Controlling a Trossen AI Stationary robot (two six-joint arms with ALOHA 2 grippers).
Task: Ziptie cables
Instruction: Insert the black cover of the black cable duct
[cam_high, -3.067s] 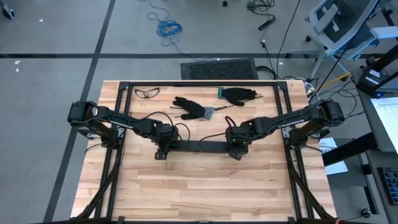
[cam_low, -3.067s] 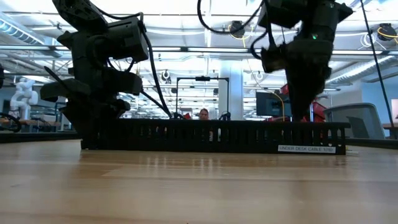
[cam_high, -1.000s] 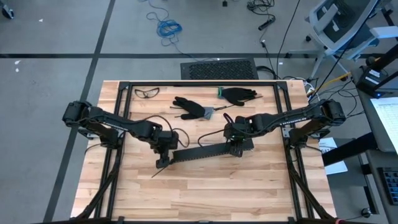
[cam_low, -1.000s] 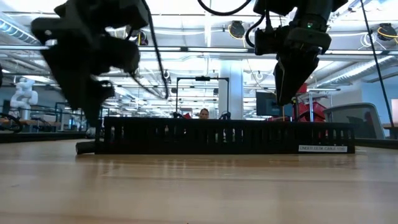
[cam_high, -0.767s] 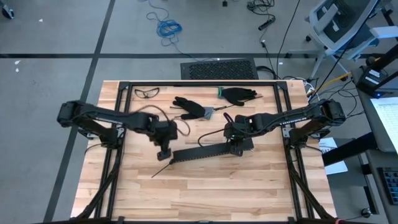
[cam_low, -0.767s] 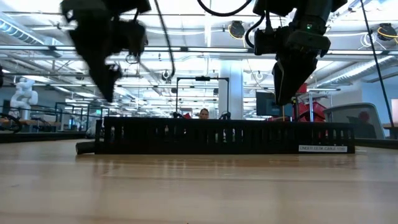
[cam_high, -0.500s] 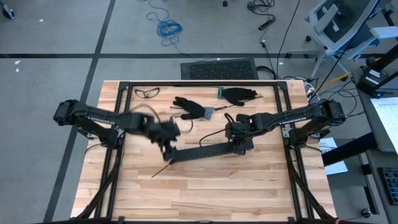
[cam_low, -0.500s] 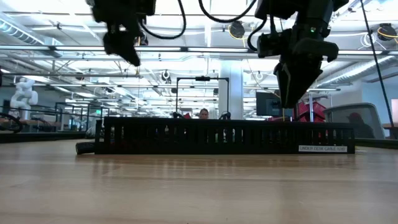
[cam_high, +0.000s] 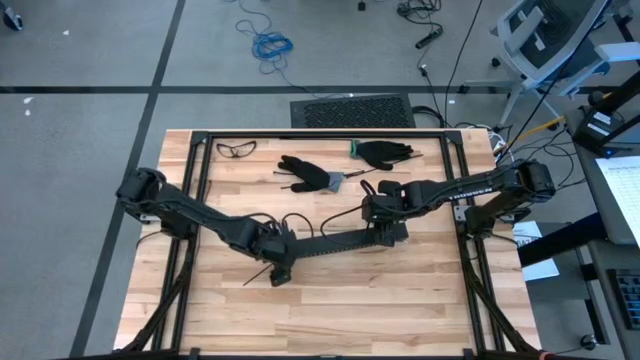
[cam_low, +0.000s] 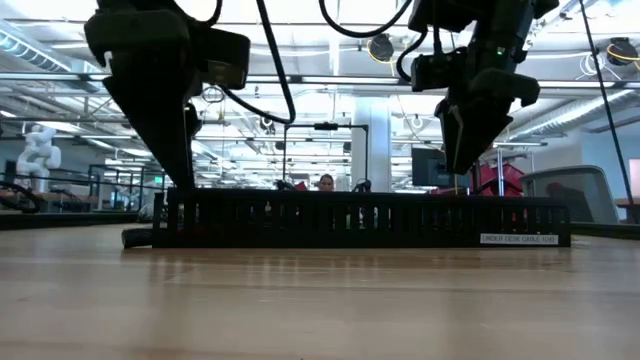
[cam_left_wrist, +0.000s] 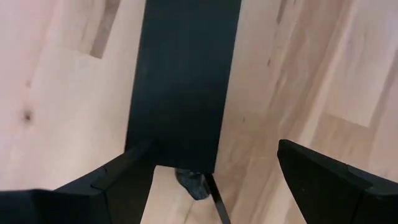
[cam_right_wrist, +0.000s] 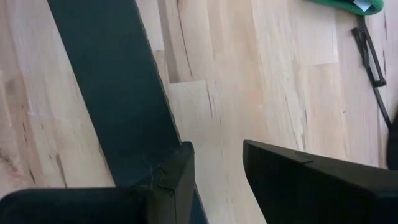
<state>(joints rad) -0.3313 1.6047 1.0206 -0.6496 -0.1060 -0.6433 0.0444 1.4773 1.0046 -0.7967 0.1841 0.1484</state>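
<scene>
A long black slotted strip (cam_high: 340, 243) lies slantwise on the wooden table, resting on its long underside (cam_low: 360, 220). My left gripper (cam_high: 278, 268) is down at the strip's left end, open wide; in the left wrist view the strip's end (cam_left_wrist: 183, 81) lies between its fingers. My right gripper (cam_low: 462, 165) hangs open just above the strip's right end. Only bare wood shows in its narrow gap (cam_right_wrist: 217, 152), and the strip (cam_right_wrist: 112, 93) runs past one finger. Black cables loop from my arms, and more cables lie on the floor beyond the table. My left gripper points steeply down over the strip's left end. One finger (cam_left_wrist: 127, 171) overlaps the end's corner. Whether that finger touches the strip I cannot tell.
A thin black stick (cam_high: 258, 275) lies off the strip's left end. Two black gloves (cam_high: 310, 172) (cam_high: 385, 152) and safety glasses (cam_high: 237, 148) lie at the far side, inside a black frame (cam_high: 320, 135). Bare wood runs along the near edge.
My left gripper has risen from the strip's left end and swung toward the far edge. It has then come back down at that end, a little nearer the near edge, staying open. The strip has turned aslant, its left end now nearer the near edge.
</scene>
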